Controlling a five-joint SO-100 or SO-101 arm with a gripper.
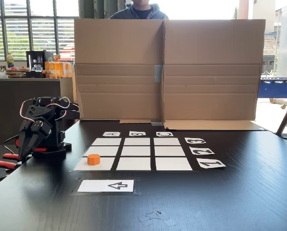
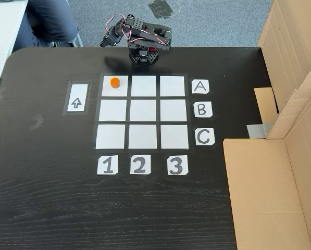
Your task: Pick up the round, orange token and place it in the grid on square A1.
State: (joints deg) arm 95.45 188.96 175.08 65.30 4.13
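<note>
The orange token [image 1: 93, 159] [image 2: 114, 82] lies flat on square A1 [image 1: 107, 164] [image 2: 121, 91], the corner cell of the grid [image 1: 137, 151] [image 2: 143, 111] nearest the arm, in row A and column 1. My black arm is folded up at the table edge beside that corner. Its gripper [image 1: 24, 153] [image 2: 104, 42] hangs off to the side, well clear of the token. The fingers look pressed together with nothing between them.
A white card with a black arrow [image 1: 106, 186] [image 2: 76, 98] lies beside the grid. A tall cardboard wall [image 1: 167, 72] [image 2: 296, 104] borders the table on the column 3 side, with a person [image 1: 138, 10] behind it. Red clamps [image 1: 4, 163] hold the arm's base.
</note>
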